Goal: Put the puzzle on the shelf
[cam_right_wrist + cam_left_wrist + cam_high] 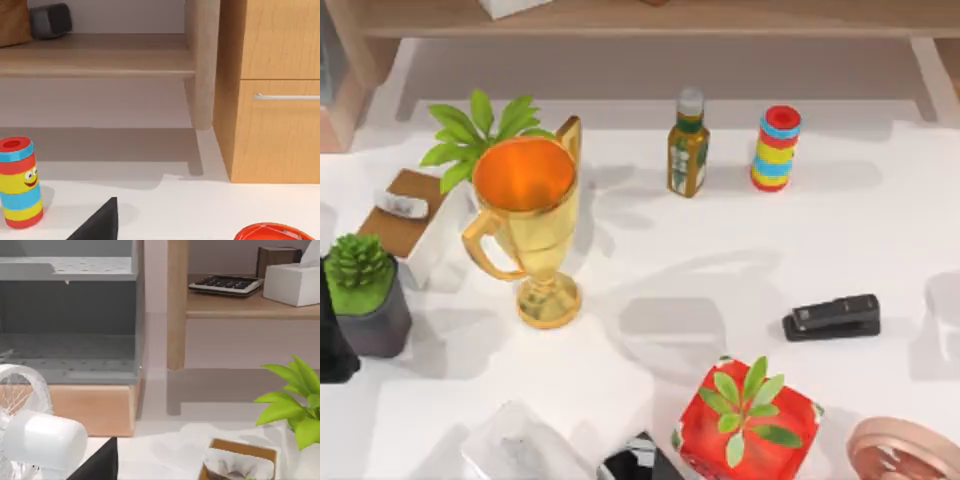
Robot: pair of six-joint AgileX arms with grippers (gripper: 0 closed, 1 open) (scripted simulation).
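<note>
My left gripper (95, 464) waits at the table's left, facing the shelf (720, 18); wide or narrow, I cannot tell; trophy (525, 225), bottle (687, 145) and ring stack (776, 148) crowd the approach; my right gripper (97, 222) waits at the table's right, state untold; where the puzzle lies I cannot tell.

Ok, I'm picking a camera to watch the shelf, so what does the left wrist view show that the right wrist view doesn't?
Left wrist view has, right wrist view lacks: a black calculator and a white tissue box on the shelf, a grey rack, a white fan, and green plant leaves.
Right wrist view has, left wrist view lacks: the ring stack on the table, and a wooden drawer cabinet.
Both: the shelf's light-brown board and a pale upright support.
</note>
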